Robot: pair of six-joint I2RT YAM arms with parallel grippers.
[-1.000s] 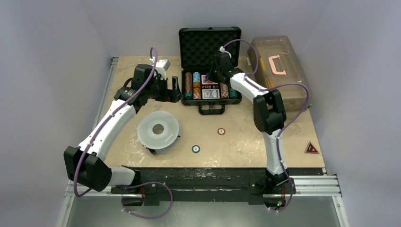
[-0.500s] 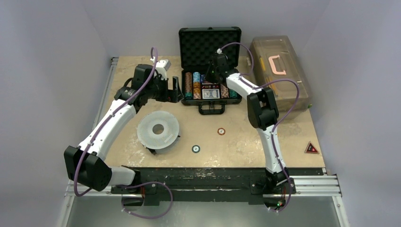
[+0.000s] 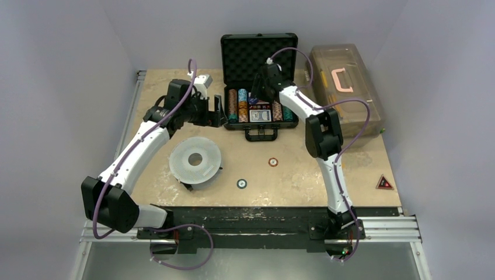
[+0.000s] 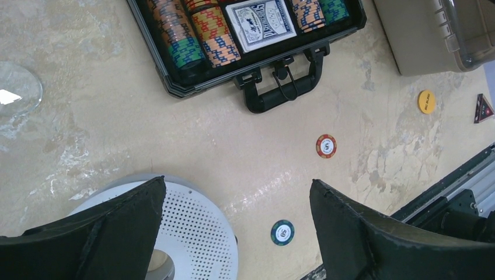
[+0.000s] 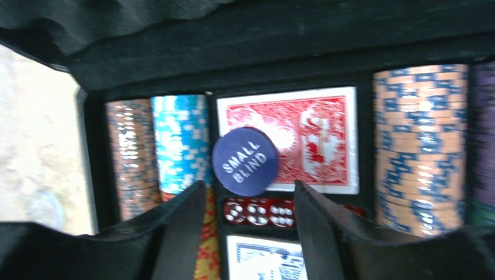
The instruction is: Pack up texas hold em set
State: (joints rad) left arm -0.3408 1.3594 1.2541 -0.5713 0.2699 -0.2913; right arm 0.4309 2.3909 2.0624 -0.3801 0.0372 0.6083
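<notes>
You have two arms here. Your left pincer [image 4: 237, 181] is wide open, holds nothing, and hangs over the table [image 3: 292, 175] just left of the case. Your right pincer [image 5: 249, 182] is inside the case with its fingers apart, gripping nothing.

There is one black briefcase [image 3: 259, 125] at the far middle of the table. Its lid stands up, and it is lined with bumpy black foam. In it you see four rows of poker chips [image 3: 233, 105] with stripy edges. There are two card decks too, a red deck [image 5: 315, 140] and a blue-and-white deck [image 4: 261, 23]. Some red dice [image 5: 257, 213] with white dots show between the decks. One round dark blue SMALL BLIND button [image 5: 245, 161] lies flat on the red deck, just past your right fingertips.

Two chips lie loose on the table, a red chip [image 4: 326, 146] and a green chip [image 4: 282, 232]. One yellow button [image 4: 426, 101] and one red-and-black triangle [image 3: 383, 182] lie there as well.

One round grey-white disc [image 3: 195, 158] full of tiny holes sits by your left arm. One see-through brown toolbox [image 3: 344, 87] sits right of the case.

The table is a worn, blotchy beige board. The walls [image 3: 70, 87] are plain pale grey.
</notes>
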